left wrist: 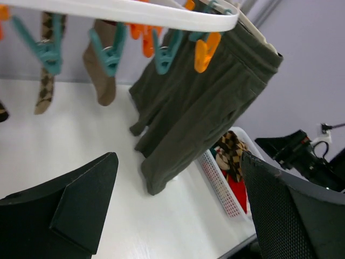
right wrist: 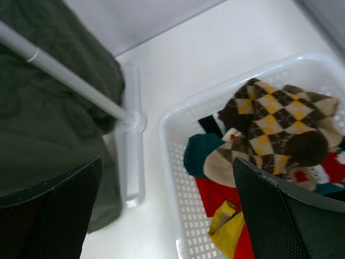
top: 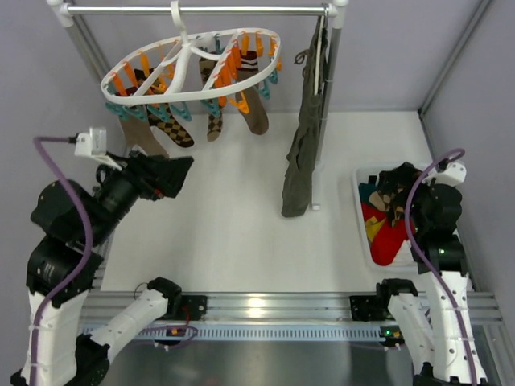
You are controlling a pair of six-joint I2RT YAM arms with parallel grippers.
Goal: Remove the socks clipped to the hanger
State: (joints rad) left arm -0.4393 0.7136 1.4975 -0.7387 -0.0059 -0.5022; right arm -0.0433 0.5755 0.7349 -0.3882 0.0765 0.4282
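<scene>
Task is reading as partly done. My right gripper point(right wrist: 170, 216) is hanging over the basket point(right wrist: 180, 197) at 4 o'clock on the table, jaws spread wide and holding nothing. An argyle sock point(right wrist: 275, 129) is lying on top of the red and teal clothes point(right wrist: 215, 197) in there, so I am judging at least one sock as already off. From the overhead view I am counting at least four socks point(top: 213, 121) hanging from the hanger point(top: 161, 80) at 11 o'clock, a mix of argyle and plain brown, each pinched at the cuff by an orange or teal clip point(left wrist: 110, 51). That is the work left. My left gripper point(top: 181, 173) is sitting below the hanger toward 7 o'clock from it, near the hanging toes but not touching them. Its fingers point(left wrist: 81, 210) are wide apart and empty, pointing across the table toward the basket side. In the left wrist view the hanger rim is crossing the top at 12 o'clock, with a brown sock and an argyle one dangling at 10 o'clock. The olive garment point(top: 304, 153) is hanging from the rail point(top: 201, 10) at 1 o'clock and is filling much of that view; it is not part of the job. I am judging the next pull as the left arm's, since it is nearest the hanger. I cannot tell from here how firmly the clips are biting.
</scene>
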